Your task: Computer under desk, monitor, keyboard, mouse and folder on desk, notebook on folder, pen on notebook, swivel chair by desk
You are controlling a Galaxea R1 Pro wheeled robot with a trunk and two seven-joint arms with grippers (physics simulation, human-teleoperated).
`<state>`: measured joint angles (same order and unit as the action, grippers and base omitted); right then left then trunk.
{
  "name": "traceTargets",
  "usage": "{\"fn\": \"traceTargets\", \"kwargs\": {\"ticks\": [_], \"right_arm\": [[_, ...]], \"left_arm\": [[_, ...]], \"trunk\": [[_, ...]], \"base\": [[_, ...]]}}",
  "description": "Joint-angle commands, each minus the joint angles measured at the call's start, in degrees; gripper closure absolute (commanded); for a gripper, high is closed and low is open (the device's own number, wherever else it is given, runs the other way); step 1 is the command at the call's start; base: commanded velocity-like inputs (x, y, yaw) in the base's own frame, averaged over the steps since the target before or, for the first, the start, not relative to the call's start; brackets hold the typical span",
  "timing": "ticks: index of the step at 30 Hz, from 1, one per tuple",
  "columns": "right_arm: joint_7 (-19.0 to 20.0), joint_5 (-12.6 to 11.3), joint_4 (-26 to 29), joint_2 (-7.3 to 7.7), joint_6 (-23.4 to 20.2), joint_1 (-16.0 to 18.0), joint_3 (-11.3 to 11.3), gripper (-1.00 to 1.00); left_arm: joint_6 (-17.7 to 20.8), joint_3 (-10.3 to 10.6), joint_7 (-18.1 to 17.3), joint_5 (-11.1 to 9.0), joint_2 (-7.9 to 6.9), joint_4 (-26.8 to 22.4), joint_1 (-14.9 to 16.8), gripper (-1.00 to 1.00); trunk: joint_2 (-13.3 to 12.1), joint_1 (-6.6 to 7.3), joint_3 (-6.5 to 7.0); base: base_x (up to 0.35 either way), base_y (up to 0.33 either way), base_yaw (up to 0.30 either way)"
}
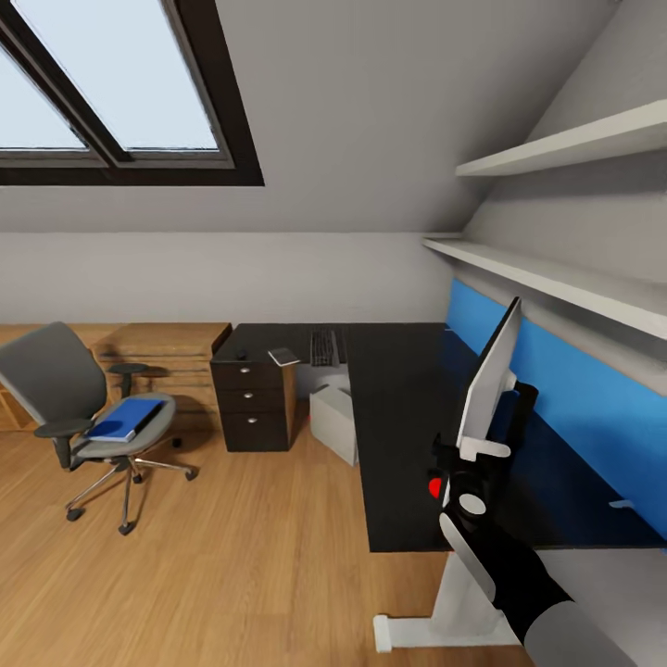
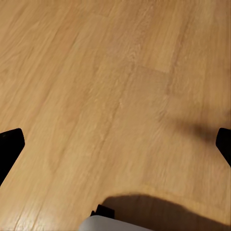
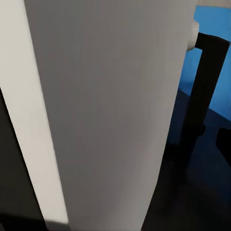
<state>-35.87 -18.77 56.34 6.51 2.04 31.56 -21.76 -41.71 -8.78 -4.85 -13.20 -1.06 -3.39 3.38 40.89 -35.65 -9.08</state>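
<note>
One claw, the right claw (image 1: 460, 463), sits at the lower edge of the monitor (image 1: 488, 380), which stands on the black tabletop (image 1: 408, 417); whether it grips is unclear. Left claw (image 2: 115, 144) is spread wide over wood floor (image 2: 96, 72). Farther off, the keyboard (image 1: 323, 347) lies on the tabletop, the computer (image 1: 335, 422) beneath, the folder (image 1: 123, 419) on the chair (image 1: 83, 408).

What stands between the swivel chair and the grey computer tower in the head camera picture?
In the head view, the dark three-drawer unit stands between the swivel chair and the computer, under the desk end; bare wood floor lies before it.
</note>
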Motion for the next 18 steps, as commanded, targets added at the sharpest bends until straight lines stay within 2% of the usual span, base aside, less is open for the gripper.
{"fn": "traceTargets", "kwargs": {"ticks": [1,5,12,18], "right_arm": [[-0.4,-0.6,0.0,0.09,0.2,0.1,-0.3,-1.0],[-0.4,-0.6,-0.2,0.08,0.2,0.1,-0.3,-1.0],[-0.4,-0.6,-0.3,0.08,0.2,0.1,-0.3,-1.0],[-0.4,-0.6,-0.3,0.08,0.2,0.1,-0.3,-1.0]], "left_arm": [[-0.1,-0.4,-0.5,-0.2,0.0,0.1,0.0,-1.0],[-0.1,-0.4,-0.5,-0.2,0.0,0.1,0.0,-1.0],[-0.1,-0.4,-0.5,-0.2,0.0,0.1,0.0,-1.0],[-0.1,-0.4,-0.5,-0.2,0.0,0.1,0.0,-1.0]], "trunk": [[0.1,-0.02,-0.06],[0.1,-0.02,0.06],[0.1,-0.02,0.13],[0.1,-0.02,0.14]], "base": [[0.0,0.0,-0.02],[-0.038,-0.049,-0.01],[-0.133,-0.175,-0.002],[-0.038,-0.051,0.0]]}}
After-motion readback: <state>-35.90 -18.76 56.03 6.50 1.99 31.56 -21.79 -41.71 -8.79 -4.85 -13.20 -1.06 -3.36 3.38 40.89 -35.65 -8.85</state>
